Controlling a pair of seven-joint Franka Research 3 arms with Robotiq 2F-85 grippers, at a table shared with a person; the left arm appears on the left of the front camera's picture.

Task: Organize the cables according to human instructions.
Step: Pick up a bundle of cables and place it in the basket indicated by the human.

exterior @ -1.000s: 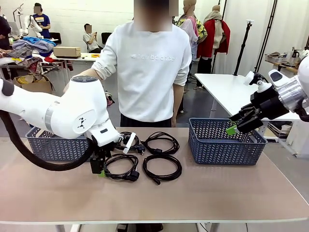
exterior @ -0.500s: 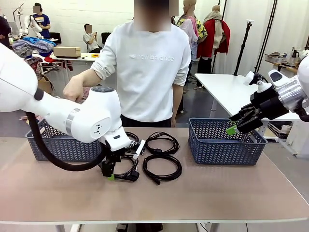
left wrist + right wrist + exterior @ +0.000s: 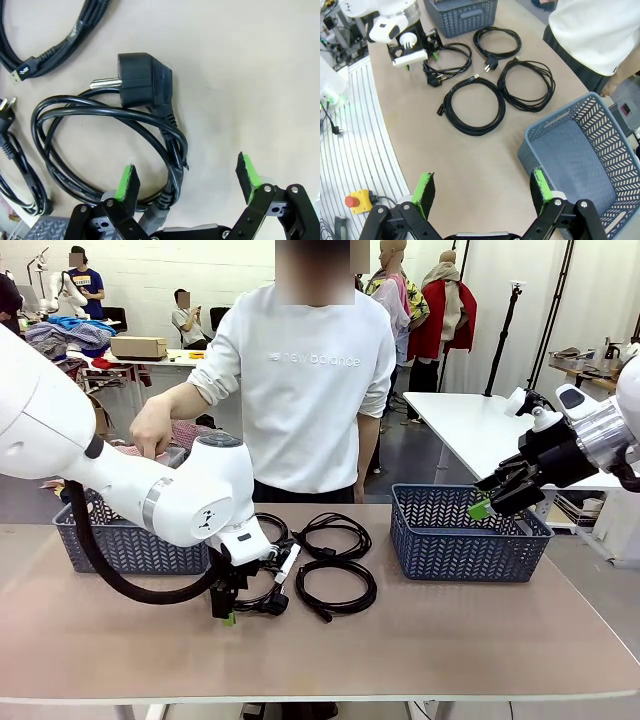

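As seen from the front, a desk (image 3: pixel 450 640) with a person behind it at 12 o'clock, one hand (image 3: pixel 152 428) raised at 10 o'clock beyond the left basket (image 3: pixel 120 545). Right basket (image 3: pixel 465 540) at 3 o'clock. Between the baskets, four cables (image 3: pixel 501 107) lying flat as round coils, two by two.

Right pincer (image 3: pixel 490 502) spread wide and gripping nothing, parked at 3 o'clock over the right basket's far rim, well apart from every coil. Left arm therefore much the nearer.

Left pincer (image 3: pixel 186 167) also spread wide, low over the near-left coil (image 3: pixel 172 145). In the left wrist view:
- Strand bundle between the pads, closer to the pad at 9 o'clock, running roughly from 6 to 12 o'clock.
- Ring opening out toward 9 o'clock.
- Plug (image 3: pixel 142 82) at 12 o'clock, pins pointing to 9.

Judged from this: straight down, then a squeeze across the bundle, one pad on each side. Possibly a slight shift first to centre the bundle.

Hard to make out:
- Coil's near arc, hidden under the pincer's body.
- Gap between pads and desk, not readable.
- Neighbouring coils, cut off at the frame's top and left edges.
- Meaning of the raised hand, unclear.
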